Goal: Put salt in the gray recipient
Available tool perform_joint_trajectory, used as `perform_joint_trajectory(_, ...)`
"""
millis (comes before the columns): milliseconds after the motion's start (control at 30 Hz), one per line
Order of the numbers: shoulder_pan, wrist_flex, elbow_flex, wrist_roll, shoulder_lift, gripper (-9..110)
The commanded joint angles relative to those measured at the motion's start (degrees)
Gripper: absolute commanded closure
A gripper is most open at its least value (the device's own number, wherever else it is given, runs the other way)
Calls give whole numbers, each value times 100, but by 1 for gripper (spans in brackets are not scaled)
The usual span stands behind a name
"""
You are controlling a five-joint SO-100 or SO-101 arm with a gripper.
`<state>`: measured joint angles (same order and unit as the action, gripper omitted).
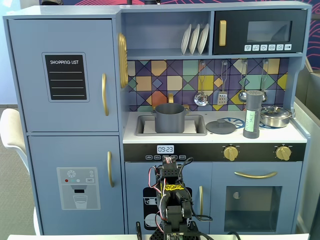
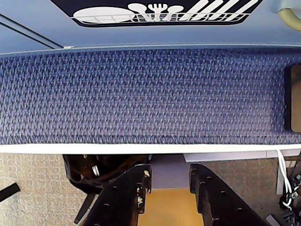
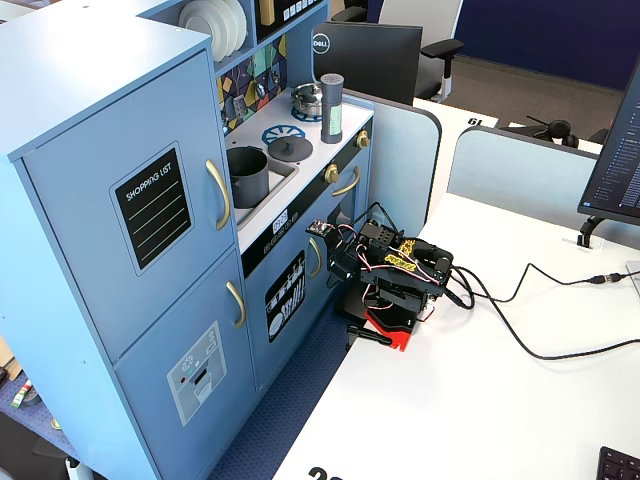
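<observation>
The arm (image 3: 395, 275) is sitting folded at the edge of the white table (image 3: 470, 400), directly in front of the toy kitchen's lower doors. In the wrist view the gripper (image 2: 170, 186) is pointing down at the blue carpet (image 2: 141, 94); its jaws are standing slightly apart, with a narrow gap between them, and are holding nothing.

Above and beyond the arm, the gray recipient (image 1: 170, 118) is sitting upright in the sink recess (image 1: 145, 126) of the counter. A flat gray lid (image 1: 220, 126) is lying on the counter to its right in that fixed view, so the pot mouth is standing open.

Further right, the salt (image 1: 252, 114) is standing upright on the counter, just beside a shiny silver pan (image 1: 275, 116) and well apart from the pot, with the lid between them.

Assessment of handling: the shaker is appearing rigid and probably light, most likely wood or plastic. Its tall, slim form is making it prone to tipping if nudged near the cap. The smooth round wall may be slipping or rotating in a loose grip. Recommended hold: across the body at about mid-height, around the pale green label, jaws squared to the cylinder. Clearance beside the pan is looking tight, so the approach is best made from the front.
</observation>
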<state>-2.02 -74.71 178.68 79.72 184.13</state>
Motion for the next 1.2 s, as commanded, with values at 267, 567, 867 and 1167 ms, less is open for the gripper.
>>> perform_joint_trajectory(267, -536, -132, -9, 976, 35, 101)
perform_joint_trajectory(567, -580, -237, -677, 527, 35, 101)
perform_joint_trajectory(867, -2602, 193, -3076, 1116, -729, 101)
perform_joint_trajectory(1167, -4816, 2241, -4456, 1257, -1907, 101)
